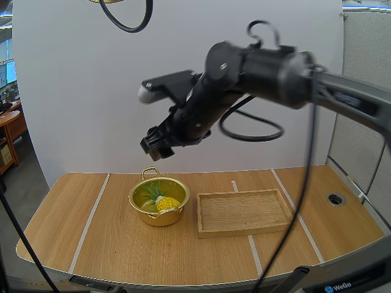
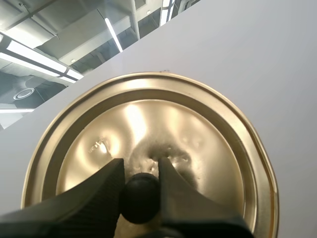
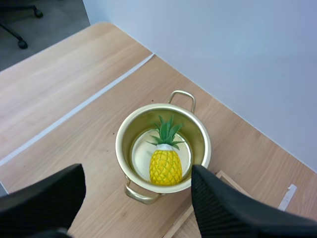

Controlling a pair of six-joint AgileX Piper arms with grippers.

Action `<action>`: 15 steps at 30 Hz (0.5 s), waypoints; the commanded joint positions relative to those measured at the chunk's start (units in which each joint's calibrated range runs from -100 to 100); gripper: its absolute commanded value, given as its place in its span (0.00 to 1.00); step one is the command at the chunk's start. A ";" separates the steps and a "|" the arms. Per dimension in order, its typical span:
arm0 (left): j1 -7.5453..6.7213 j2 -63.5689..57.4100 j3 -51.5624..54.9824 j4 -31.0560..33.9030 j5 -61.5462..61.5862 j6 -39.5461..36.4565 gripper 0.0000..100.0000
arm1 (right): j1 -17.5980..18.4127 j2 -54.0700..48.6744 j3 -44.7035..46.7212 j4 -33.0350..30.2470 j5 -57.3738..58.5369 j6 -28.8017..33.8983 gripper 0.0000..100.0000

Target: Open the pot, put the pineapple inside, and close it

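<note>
The round golden metal pot (image 1: 156, 218) stands open on the pale wooden surface (image 1: 91, 244), left of its middle, and the yellow toy pineapple (image 1: 166, 203) with green leaves already lies inside it. Just to its right sits a shallow rectangular wooden tray (image 1: 244, 212). My left fingers (image 2: 94, 198) are nearly closed, pinching the small black knob (image 2: 141, 196) of the round golden metal lid (image 2: 148, 124), which hangs in the air away from the pot. My right fingers (image 3: 223, 208) stand wide apart and hold nothing, high above the pot. I judge that closing is what remains. The narrow pinch on the knob may let the lid tilt and land crooked on the rim, and my right arm above the pot could block or strike the lid coming down.
</note>
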 commanded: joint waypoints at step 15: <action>-0.07 -0.13 -0.37 0.03 -1.98 -0.24 0.00 | -2.78 -29.66 11.00 -2.46 16.23 3.17 1.00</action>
